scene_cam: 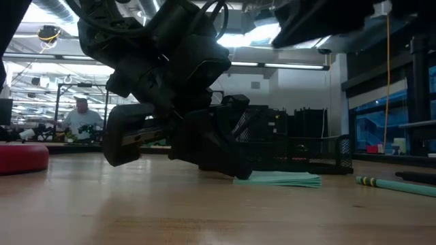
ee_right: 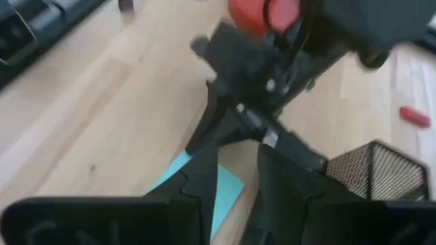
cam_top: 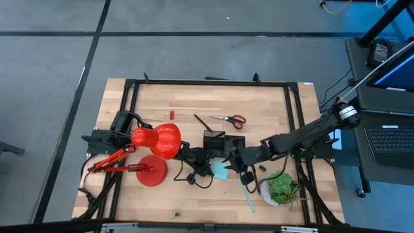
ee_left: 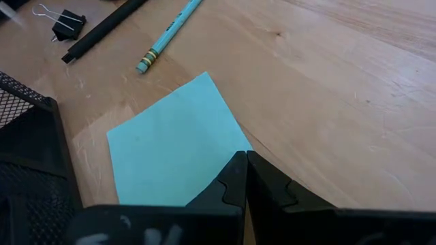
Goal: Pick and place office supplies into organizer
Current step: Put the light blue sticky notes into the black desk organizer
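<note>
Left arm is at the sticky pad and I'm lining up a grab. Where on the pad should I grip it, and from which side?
Take the sticky pad by a free edge or corner. It lies flat on the table, so pinching from straight above finds little. Probably come in low from the open wood side, away from the organizer, where the left gripper sits shut.

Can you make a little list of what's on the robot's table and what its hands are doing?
left hand: shut, on the edge of the blue sticky notes
right hand: open, above the sticky notes
organizer: black mesh, beside the notes
scissors: red handles, on the table behind the organizer
teal pen: near the plant pot
lamp: red, at left
</note>
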Motion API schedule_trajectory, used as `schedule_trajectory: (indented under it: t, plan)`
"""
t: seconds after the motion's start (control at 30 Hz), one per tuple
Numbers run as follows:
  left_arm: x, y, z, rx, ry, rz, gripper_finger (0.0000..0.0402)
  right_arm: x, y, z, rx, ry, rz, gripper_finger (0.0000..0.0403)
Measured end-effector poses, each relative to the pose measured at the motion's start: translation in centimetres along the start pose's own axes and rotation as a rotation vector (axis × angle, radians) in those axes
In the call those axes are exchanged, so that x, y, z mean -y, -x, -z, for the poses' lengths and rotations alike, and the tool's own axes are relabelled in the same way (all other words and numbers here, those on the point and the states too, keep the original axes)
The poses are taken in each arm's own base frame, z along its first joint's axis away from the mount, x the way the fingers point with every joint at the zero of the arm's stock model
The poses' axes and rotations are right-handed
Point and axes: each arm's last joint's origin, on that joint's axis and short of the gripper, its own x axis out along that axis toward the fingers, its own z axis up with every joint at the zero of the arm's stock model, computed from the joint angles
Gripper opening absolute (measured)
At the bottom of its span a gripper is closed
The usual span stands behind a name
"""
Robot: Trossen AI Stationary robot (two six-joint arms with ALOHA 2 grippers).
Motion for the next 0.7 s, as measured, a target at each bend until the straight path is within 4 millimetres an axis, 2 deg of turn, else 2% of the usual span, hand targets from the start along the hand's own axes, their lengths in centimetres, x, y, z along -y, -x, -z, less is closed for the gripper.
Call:
schedule_trajectory:
  t: [0.2,0.37,0.7]
  plan:
    - [0.0,0.0,0.0,-0.002,-0.005,0.001,0.0002,-0.4,-1.8,1.0,-0.067,-0.060,0.024,0.0154]
    - [0.0,0.0,0.0,-0.003,-0.004,0.001,0.0001,-1.3,-2.7,1.9,-0.140,-0.098,-0.002,0.0169]
    - [0.0,0.0,0.1,-0.005,0.003,-0.001,0.0002,-3.9,-4.9,4.0,-0.294,0.296,0.007,0.0171]
